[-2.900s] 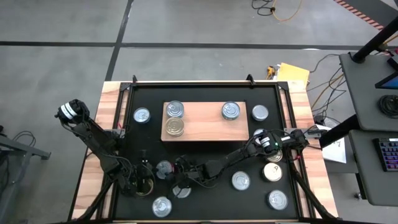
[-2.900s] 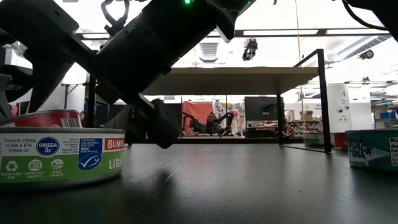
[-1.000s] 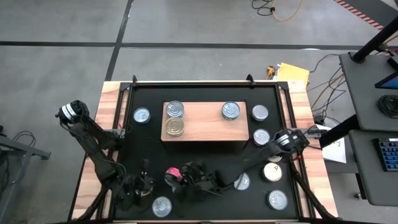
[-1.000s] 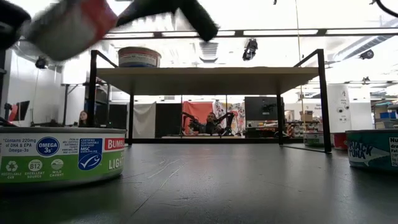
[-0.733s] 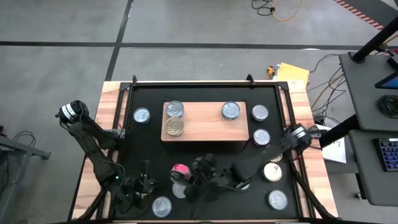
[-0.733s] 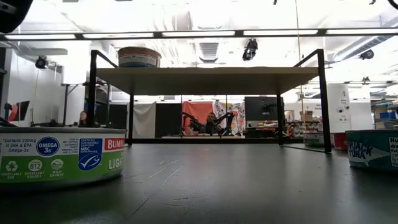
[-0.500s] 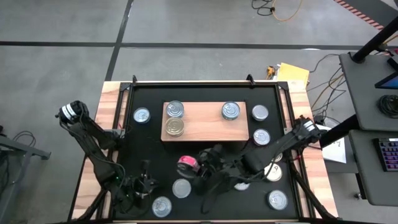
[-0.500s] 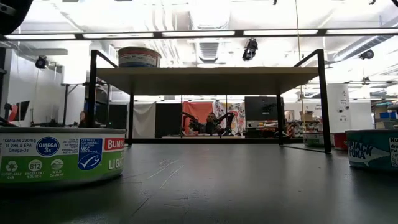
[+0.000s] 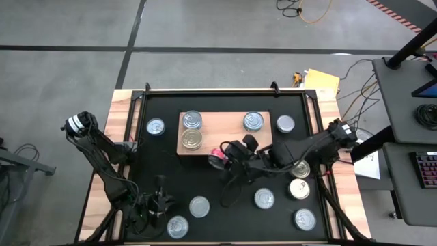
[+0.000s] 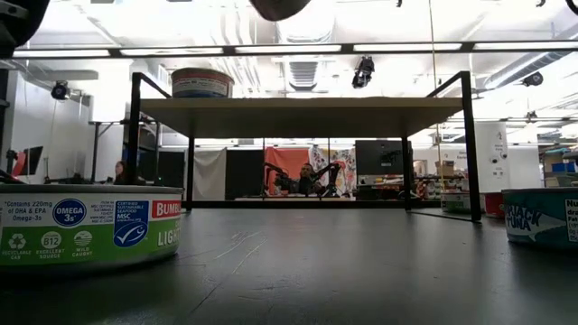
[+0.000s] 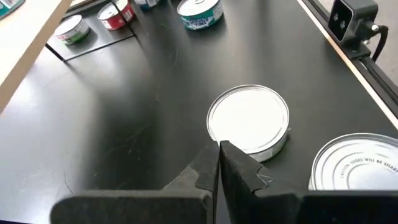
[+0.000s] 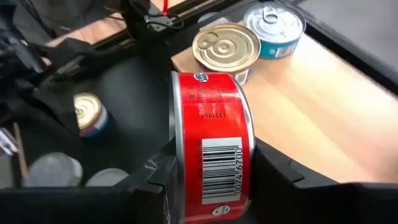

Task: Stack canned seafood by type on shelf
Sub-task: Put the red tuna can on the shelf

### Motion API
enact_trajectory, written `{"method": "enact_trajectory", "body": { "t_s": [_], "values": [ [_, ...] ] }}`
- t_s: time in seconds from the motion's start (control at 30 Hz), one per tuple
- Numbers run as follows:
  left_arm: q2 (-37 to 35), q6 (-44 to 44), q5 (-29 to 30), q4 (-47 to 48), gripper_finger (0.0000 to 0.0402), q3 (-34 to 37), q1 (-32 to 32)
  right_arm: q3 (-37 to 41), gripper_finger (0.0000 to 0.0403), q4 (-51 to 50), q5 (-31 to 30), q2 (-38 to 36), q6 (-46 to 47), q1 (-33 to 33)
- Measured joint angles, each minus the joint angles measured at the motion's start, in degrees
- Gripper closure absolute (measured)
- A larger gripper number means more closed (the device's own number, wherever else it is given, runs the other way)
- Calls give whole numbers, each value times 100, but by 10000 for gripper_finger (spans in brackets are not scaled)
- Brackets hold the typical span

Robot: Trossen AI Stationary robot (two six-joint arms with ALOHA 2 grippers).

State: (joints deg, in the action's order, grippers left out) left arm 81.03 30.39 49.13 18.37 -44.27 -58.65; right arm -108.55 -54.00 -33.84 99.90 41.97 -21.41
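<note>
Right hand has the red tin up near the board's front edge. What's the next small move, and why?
Probably carry the red-labelled round tin further over the light-wood shelf board, toward the gold-lidded tin. The right hand grips it on edge and hangs at the board's front edge, so it likely needs levelling before release.
</note>
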Motion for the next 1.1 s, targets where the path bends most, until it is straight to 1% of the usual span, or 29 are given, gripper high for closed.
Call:
{"method": "enact_trajectory", "body": {
  "t_s": [0.07, 0.17, 0.27, 0.37, 0.5, 0.67, 0.77, 0.87, 0.97, 1.03, 1.1],
  "values": [
    [4, -16, 153, 12, 402, -69, 4, 16, 273, 9, 24, 0, -428, 13],
    [4, -28, 651, -25, 402, -312, 4, 83, 273, 28, -86, -8, -939, 6],
    [4, -342, 1076, -26, 402, -588, 4, 199, 273, 46, -274, -33, -1272, 15],
    [4, -711, 1477, -27, 401, -825, 4, 403, 273, 97, -387, -88, -1358, 55],
    [4, -801, 2027, -33, 402, -1006, 16, 735, 273, 141, -375, -158, -1374, 64],
    [2, -699, 2344, -301, 401, -980, 80, 1303, 273, 488, -409, -469, -1310, -131],
    [2, -697, 2426, -520, 400, -919, 145, 1906, 273, 1416, -371, -725, -1362, -355],
    [2, -695, 2504, -690, 384, -894, 224, 2609, 273, 2643, -312, -981, -1731, -541],
    [2, -692, 2498, -902, 354, -887, 319, 3255, 273, 3916, -323, -1164, -2163, -648],
    [2, -695, 2495, -990, 330, -887, 377, 3646, 273, 4716, -329, -1212, -2608, -699],
    [2, -636, 2361, -1042, 305, -887, 444, 4008, 273, 5439, -332, -1226, -3063, -741]
  ]
}}
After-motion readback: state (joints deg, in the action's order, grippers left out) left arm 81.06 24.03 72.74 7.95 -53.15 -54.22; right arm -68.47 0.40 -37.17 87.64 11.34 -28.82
